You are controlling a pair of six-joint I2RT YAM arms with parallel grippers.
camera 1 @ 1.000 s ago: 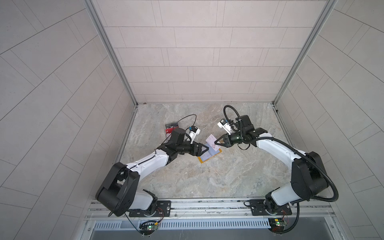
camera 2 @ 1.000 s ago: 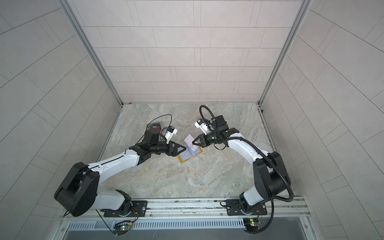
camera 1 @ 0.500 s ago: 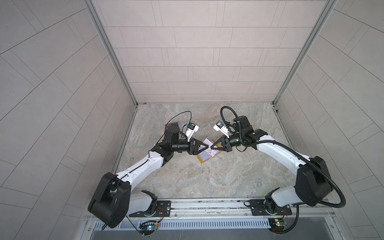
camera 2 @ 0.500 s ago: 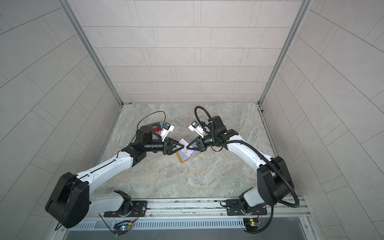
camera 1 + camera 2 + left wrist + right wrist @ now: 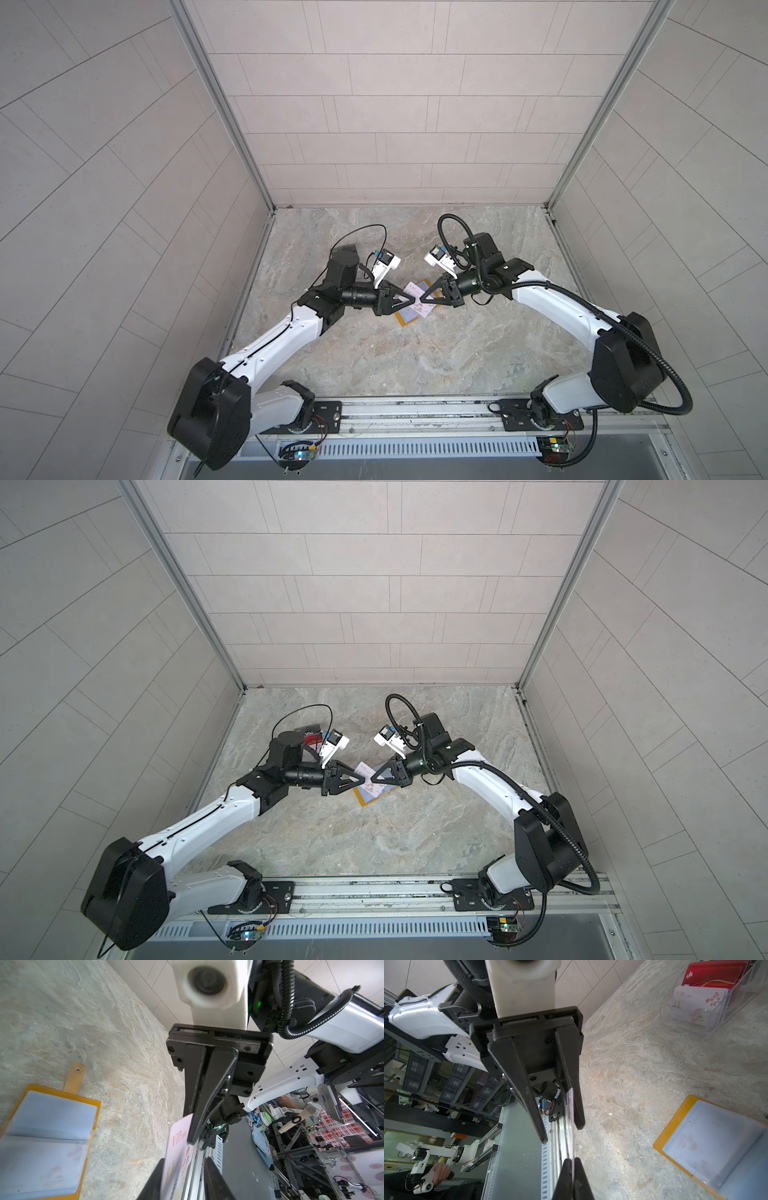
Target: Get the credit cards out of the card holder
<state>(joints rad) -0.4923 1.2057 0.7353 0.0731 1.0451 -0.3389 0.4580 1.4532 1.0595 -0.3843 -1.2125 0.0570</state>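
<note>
The left arm (image 5: 286, 332) and right arm (image 5: 552, 307) are stretching inward, with the left gripper (image 5: 411, 300) and right gripper (image 5: 424, 300) meeting tip to tip. The right gripper's fingers (image 5: 207, 1105) are pinching a white VIP card (image 5: 178, 1157). The left gripper's fingers (image 5: 533, 1109) are standing apart around its other end.

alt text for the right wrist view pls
The right gripper pinches a white card edge-on, and the left gripper faces it with its jaws open on either side of the card. The yellow card holder lies open on the marble table, with a clear stand of cards beyond.
</note>
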